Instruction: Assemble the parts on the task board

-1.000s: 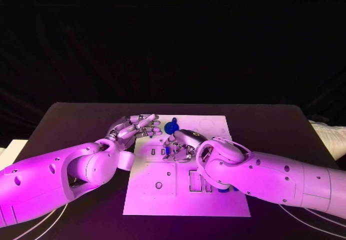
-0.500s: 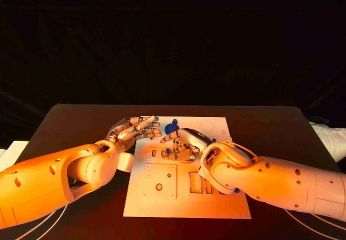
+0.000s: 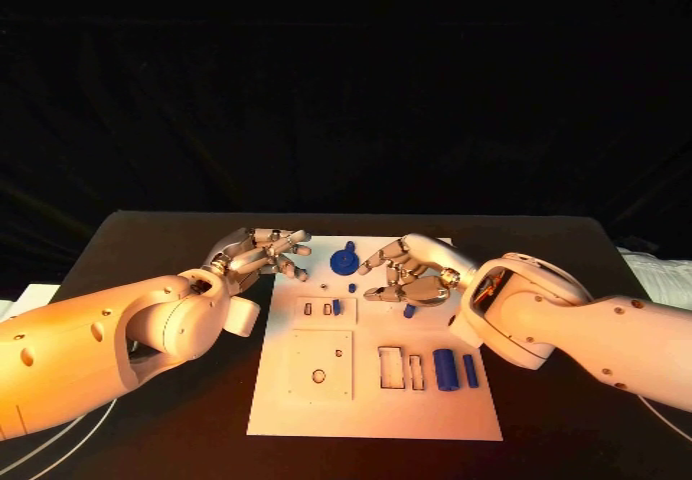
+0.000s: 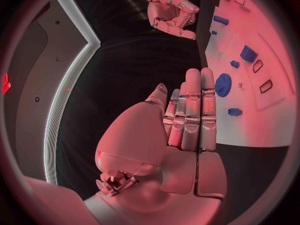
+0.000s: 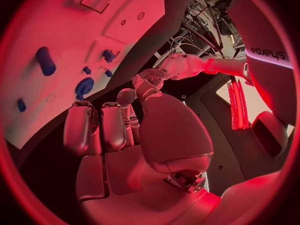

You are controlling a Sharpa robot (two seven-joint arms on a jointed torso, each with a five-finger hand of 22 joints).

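Observation:
The white task board (image 3: 378,405) lies in the middle of the black table. A blue gear (image 3: 343,262) sits near its far edge, also seen as the gear (image 4: 223,84) and the gear (image 5: 84,86). A small blue part (image 3: 336,307) stands by the slots, and another small part (image 3: 410,311) lies just under my right hand. Two blue bars (image 3: 444,368) lie near the board's right edge. My left hand (image 3: 267,250) hovers at the board's far left corner, fingers straight (image 4: 187,120), holding nothing. My right hand (image 3: 413,272) hangs over the board's far right, fingers loosely bent (image 5: 103,127) and empty.
Several empty rectangular slots (image 3: 391,366) and a square recess (image 3: 320,364) mark the board's near half. Black table (image 3: 577,250) surrounds the board on all sides. White cables (image 3: 58,445) trail at the near left.
My right hand has lifted off the board's middle and moved back and to the right, uncovering the slots and blue bars. My left hand has barely moved.

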